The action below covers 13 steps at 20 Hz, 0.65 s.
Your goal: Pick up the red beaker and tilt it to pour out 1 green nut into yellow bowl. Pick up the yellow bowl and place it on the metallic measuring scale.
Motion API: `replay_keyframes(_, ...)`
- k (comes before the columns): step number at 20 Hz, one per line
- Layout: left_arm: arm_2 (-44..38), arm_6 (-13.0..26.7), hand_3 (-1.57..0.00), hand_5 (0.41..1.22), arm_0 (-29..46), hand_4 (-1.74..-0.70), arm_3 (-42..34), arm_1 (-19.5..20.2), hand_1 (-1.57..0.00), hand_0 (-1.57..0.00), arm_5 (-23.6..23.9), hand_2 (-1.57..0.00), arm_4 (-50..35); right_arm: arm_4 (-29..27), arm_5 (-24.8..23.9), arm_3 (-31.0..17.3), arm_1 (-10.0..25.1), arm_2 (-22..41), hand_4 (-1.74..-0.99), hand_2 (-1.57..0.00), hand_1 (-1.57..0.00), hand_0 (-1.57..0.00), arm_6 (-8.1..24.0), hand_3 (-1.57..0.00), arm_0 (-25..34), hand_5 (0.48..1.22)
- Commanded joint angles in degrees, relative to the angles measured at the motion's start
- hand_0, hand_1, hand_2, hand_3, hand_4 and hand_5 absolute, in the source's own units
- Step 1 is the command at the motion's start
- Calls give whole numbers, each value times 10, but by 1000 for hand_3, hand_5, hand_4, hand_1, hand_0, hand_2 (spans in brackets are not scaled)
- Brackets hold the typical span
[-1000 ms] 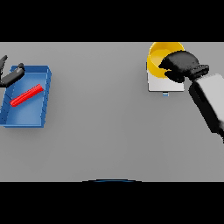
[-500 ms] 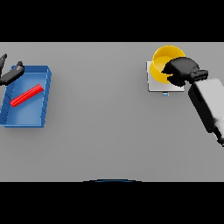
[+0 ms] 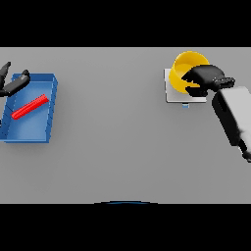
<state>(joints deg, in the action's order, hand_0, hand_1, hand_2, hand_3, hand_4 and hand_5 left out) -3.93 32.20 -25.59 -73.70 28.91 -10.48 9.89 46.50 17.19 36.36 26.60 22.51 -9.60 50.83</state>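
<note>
Yellow bowl (image 3: 185, 71) sits on the metallic measuring scale (image 3: 172, 95), at the far right part of the counter (image 3: 122, 147). Bowl covers the far portion of the scale's plate; the near strip of plate shows bare. A small blue mark at the scale's near edge could be its display; cannot confirm.

Right hand (image 3: 205, 78) is at the bowl's right rim, fingers curled over the rim and into the bowl: pinching the bowl wall. Cannot tell whether the bowl's base is fully down on the plate or a little above it.

Change over the last second: bowl and right hand have shifted only slightly, settling over the scale; the forearm has swung a little nearer. Judgement: placement step is at or near its end, release not yet made. Bowl contents not readable, so the 1 green nut cannot be verified.

Red beaker (image 3: 30, 107) lies on its side, diagonally, inside the blue tray (image 3: 29, 135) at the left edge of the counter. No change in its position across the frames.

Left hand (image 3: 13, 84) is at the tray's far left corner, partly cut by the frame, fingers spread, holding nothing. It has drifted slightly to the right.

Risk, judged: bowl sits off-centre toward the far side of the plate; opening the fingers could nudge it.
</note>
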Motion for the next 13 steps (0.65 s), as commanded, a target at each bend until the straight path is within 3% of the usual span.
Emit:
replay_keyframes(1,-2,-5,1,768,2,-835,4,1,1,1,-2,1,-2,-6,7,-1,-2,-4,-1535,-708,-811,-946,1,-576,1,965)
replay_keyframes(3,-6,-12,1,764,8,-840,-2,-1,1,1,0,1,-8,-12,14,-3,-3,-10,-1496,-470,-556,-605,6,-391,1,890)
replay_keyframes(6,0,-5,1,749,-1,-832,1,-2,1,1,0,1,-2,-10,17,0,-2,-5,-1461,-240,-304,-309,6,-206,-4,833)
replay_keyframes(13,-1,-2,1,760,3,-833,-4,2,1,1,-2,1,-3,-2,36,1,2,5,-1390,-50,-63,-64,12,-42,-2,779)
